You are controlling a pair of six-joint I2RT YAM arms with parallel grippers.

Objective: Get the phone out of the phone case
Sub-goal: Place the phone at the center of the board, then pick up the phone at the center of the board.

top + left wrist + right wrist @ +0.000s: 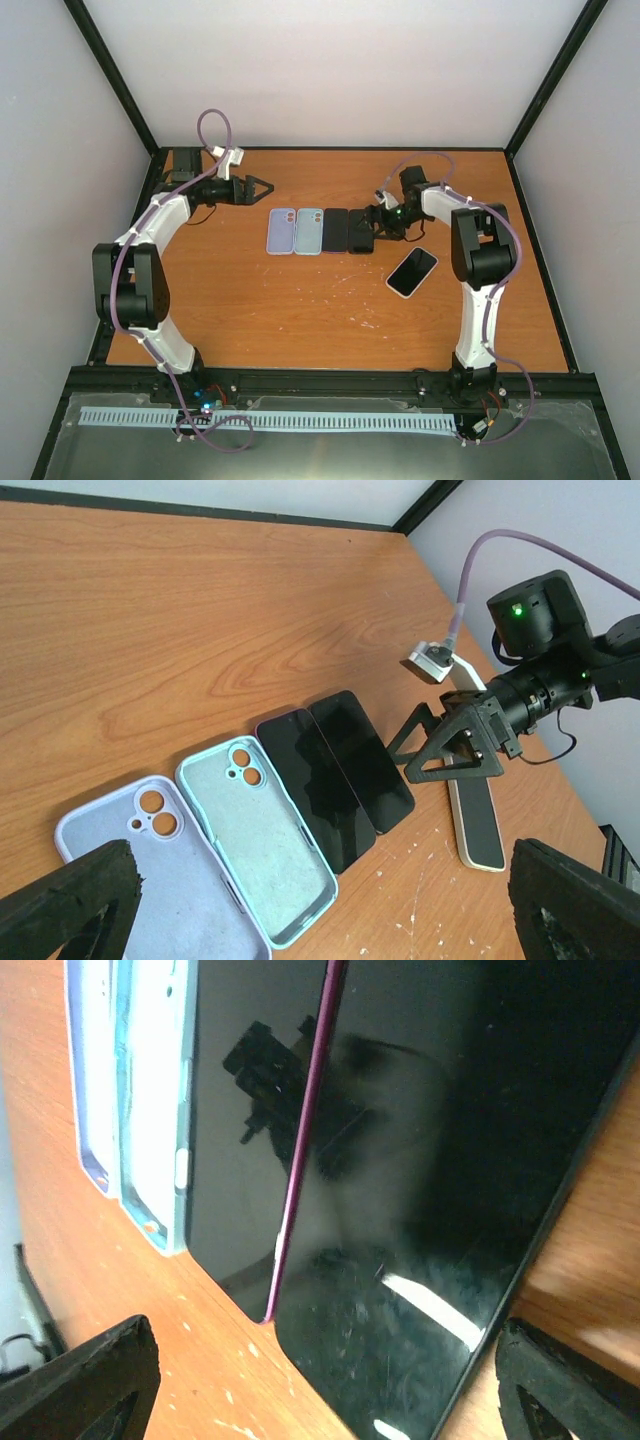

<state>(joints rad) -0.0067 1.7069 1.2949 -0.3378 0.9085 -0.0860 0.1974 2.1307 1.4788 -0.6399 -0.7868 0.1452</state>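
Two empty cases, lavender [281,232] and light blue [308,231], lie in a row with two dark phones [336,230] [360,232]. A third phone in a cream rim or case [412,271] lies apart on the right, and also shows in the left wrist view [475,820]. My right gripper [384,222] is open and low over the rightmost dark phone [430,1210], next to the magenta-edged phone [250,1130]. My left gripper [255,188] is open and empty, behind and left of the row, looking at the light blue case [265,840].
The wooden table [300,310] has black frame rails on all sides and white walls behind. White scuff marks dot the wood in front of the row [360,315]. The dark block [183,165] at the back left is part of my left arm.
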